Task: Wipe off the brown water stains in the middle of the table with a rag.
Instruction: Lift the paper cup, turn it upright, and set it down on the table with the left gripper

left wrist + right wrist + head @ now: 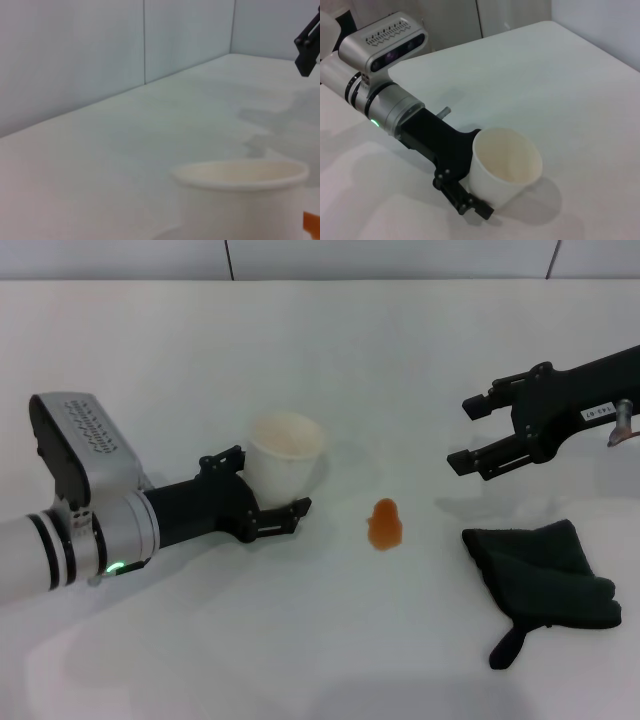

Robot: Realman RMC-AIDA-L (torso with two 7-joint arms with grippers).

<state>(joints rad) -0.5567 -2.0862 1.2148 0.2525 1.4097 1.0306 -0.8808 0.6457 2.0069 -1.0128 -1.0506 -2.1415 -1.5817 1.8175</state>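
Head view, table (300,360) white, bare apart from three items.

Brown water stain (385,525): small orange-brown glossy blob, mid-table, undisturbed. Taken as the clock centre for what follows.

Paper cup (286,453): upright, empty, at about 10 o'clock from the stain, near but apart from it. Left gripper (258,495) sits around the cup's base, one finger on each side; the right wrist view shows the cup (506,165) seated against the black fingers (470,202). Judged as open around the cup (contact on the far finger is hidden by the cup wall).

Rag (545,575): dark charcoal cloth, lying flat at about 4 o'clock from the stain, well apart from it, loop tab pointing toward 7 o'clock. Nothing touches it.

Right gripper (470,435): above the table at about 1 o'clock from the stain, fingers spread, nothing between them.

Key relation: rag lies at roughly 5 o'clock from the right gripper and below it. Right arm is clearly the nearer one; left is occupied. Rag's long axis runs about 10-to-4 o'clock.

Judgement: wiping not started; next step would be a descent onto the rag.
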